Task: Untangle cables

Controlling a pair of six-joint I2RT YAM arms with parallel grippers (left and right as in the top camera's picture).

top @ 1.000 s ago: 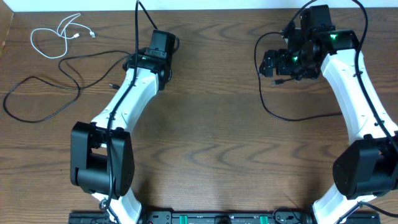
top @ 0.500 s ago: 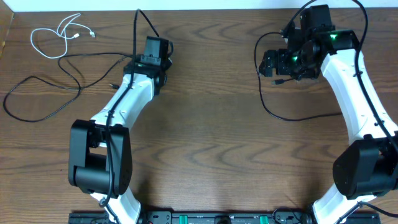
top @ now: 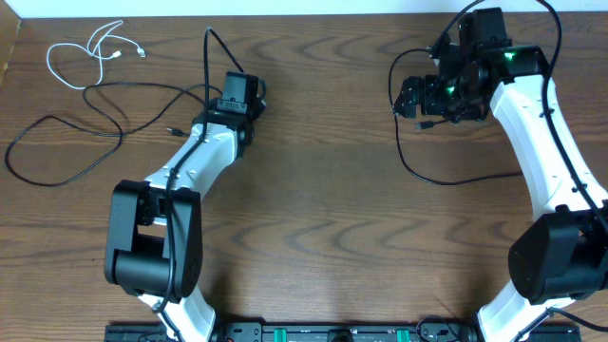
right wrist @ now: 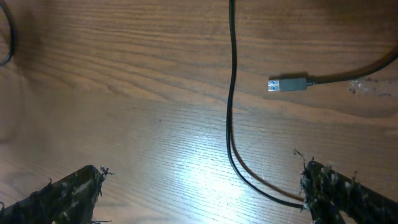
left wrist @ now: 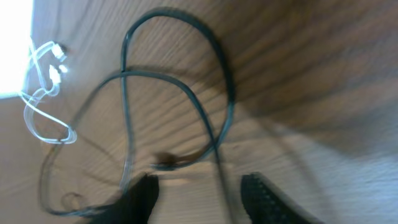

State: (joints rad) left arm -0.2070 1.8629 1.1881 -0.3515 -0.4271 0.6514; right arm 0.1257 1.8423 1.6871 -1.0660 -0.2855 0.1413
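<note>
- L arm (top: 204,152) has pulled back toward its base; L jaws, shut before, now part open and empty, black cable (left wrist: 124,73) running loose between them, likely about to be grasped.
- R jaws wide, empty, above 2nd black cable (right wrist: 231,93) on bench (top: 313,190), probably ready to grasp.
- White cable (top: 49,62) at far-left corner.

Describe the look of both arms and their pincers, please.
The left arm and the right arm have white rounded links and bulky black joints, with a black wire along each. Green lights glow near the right wrist. The left pincer and right pincer have black, rough-edged fingers.
</note>
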